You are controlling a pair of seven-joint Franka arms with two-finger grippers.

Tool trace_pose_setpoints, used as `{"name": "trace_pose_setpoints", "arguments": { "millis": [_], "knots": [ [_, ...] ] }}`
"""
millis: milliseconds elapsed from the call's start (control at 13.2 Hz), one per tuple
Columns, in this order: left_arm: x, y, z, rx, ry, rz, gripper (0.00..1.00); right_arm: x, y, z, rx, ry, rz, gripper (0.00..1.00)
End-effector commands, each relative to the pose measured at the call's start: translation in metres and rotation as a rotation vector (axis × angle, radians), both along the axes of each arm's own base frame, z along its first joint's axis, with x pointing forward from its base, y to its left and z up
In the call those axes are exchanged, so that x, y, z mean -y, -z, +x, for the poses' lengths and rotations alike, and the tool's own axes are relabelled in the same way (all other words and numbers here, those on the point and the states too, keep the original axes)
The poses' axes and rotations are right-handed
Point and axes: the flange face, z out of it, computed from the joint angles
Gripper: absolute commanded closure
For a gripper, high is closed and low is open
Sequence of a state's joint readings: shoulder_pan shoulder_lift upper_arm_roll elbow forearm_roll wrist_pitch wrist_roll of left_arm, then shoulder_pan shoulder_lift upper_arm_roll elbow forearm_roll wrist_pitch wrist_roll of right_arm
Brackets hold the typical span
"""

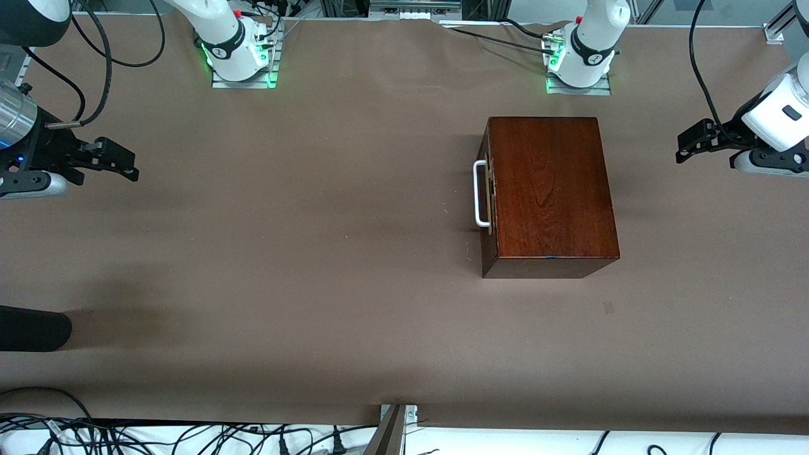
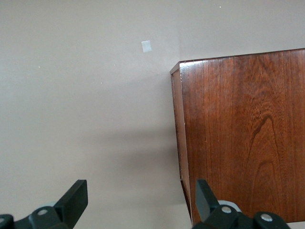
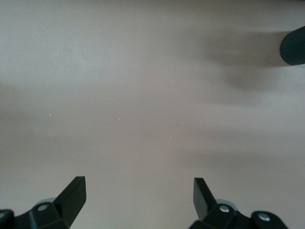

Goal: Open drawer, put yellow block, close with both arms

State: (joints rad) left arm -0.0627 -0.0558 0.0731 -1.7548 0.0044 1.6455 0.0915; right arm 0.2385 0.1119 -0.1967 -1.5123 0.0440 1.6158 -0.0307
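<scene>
The dark reddish-brown wooden box (image 1: 550,189) stands on the table near the left arm's base. Its drawer (image 1: 487,208) is pushed in. The white U-shaped handle (image 1: 480,193) faces the right arm's end of the table. The yellow block is out of view. My left gripper (image 1: 689,142) hangs open and empty over the table at the left arm's end, apart from the box. In the left wrist view the gripper (image 2: 141,191) is open, with the box (image 2: 243,133) beside one finger. My right gripper (image 1: 126,163) hangs open and empty over the right arm's end, and is also open in its wrist view (image 3: 139,191).
Brown paper covers the table (image 1: 303,253). A black rounded object (image 1: 31,328) juts in at the right arm's end, nearer to the front camera; it also shows in the right wrist view (image 3: 293,46). A small pale mark (image 1: 608,308) lies on the paper in front of the box.
</scene>
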Motion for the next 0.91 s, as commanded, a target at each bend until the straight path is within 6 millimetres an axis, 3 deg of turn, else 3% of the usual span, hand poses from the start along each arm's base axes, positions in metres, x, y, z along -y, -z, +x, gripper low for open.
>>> {"name": "trace_pose_setpoints", "arguments": {
  "millis": [0,831],
  "knots": [
    [0.0,-0.002,0.005,0.001,0.03,0.018,0.0,-0.001,-0.004,-0.001,0.01,0.004,-0.016,0.0],
    [0.009,-0.008,0.022,-0.031,0.041,0.023,0.0,0.0,-0.004,-0.001,0.01,0.006,-0.018,0.0]
  ]
}}
